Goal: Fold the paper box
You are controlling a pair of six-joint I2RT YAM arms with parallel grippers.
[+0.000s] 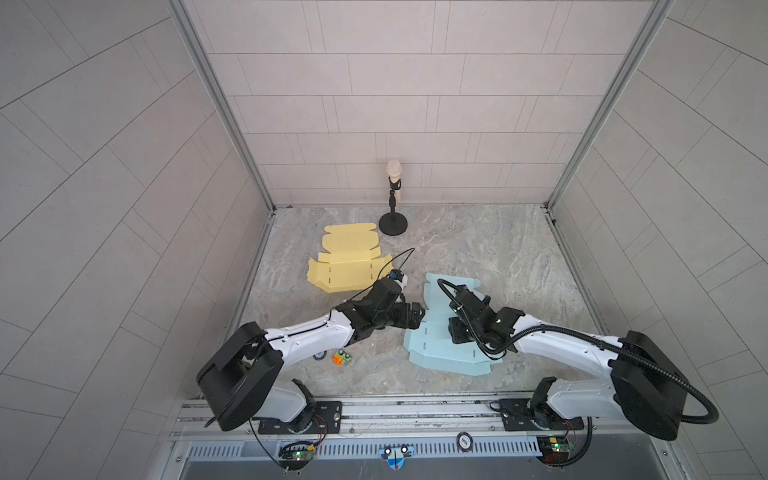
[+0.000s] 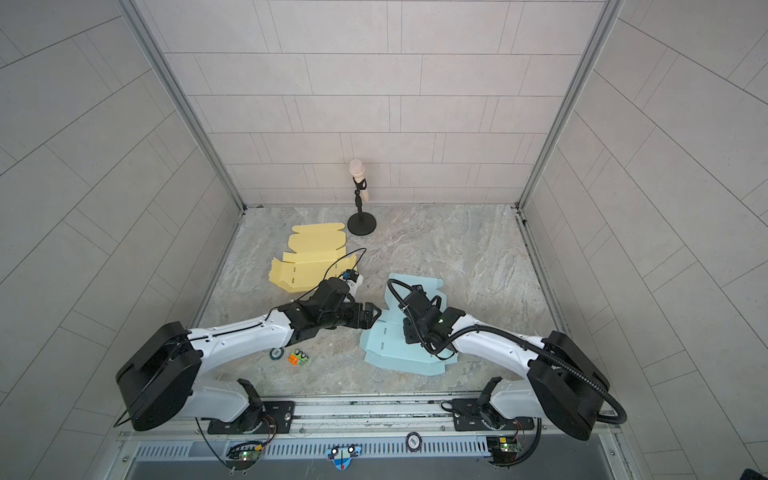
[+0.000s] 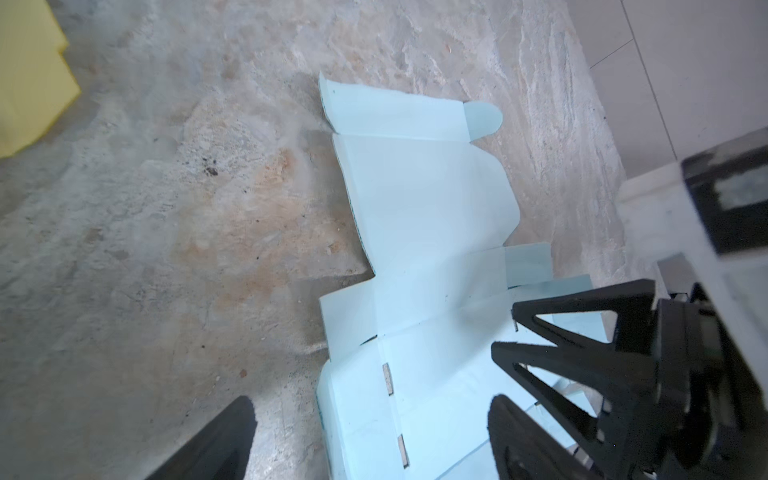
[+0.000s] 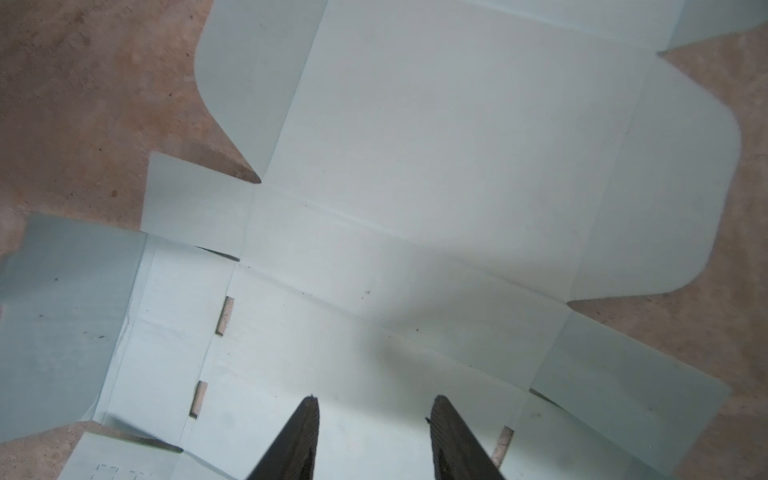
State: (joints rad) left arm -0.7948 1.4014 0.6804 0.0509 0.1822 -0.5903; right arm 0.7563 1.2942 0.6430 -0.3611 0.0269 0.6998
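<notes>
the blue paper box (image 1: 432,345) lies opened out flat on the marble table (image 1: 519,249), a little toward 5 o'clock from the table's middle. most of its flaps are down and a few at the edges are slightly lifted. the left gripper (image 1: 419,315) sits at the sheet's 9 o'clock edge, spread wide and gripping nothing. in the left wrist view one finger is over bare stone and the other over the paper. the right gripper (image 4: 376,401) hangs over the sheet's middle panel, partly apart, with only paper showing in the gap. i can't quite tell whether its tips touch the sheet. a yellow flat box (image 1: 345,266) lies at 10 o'clock and a microphone stand (image 1: 392,224) at 12, both well apart from the blue sheet.
</notes>
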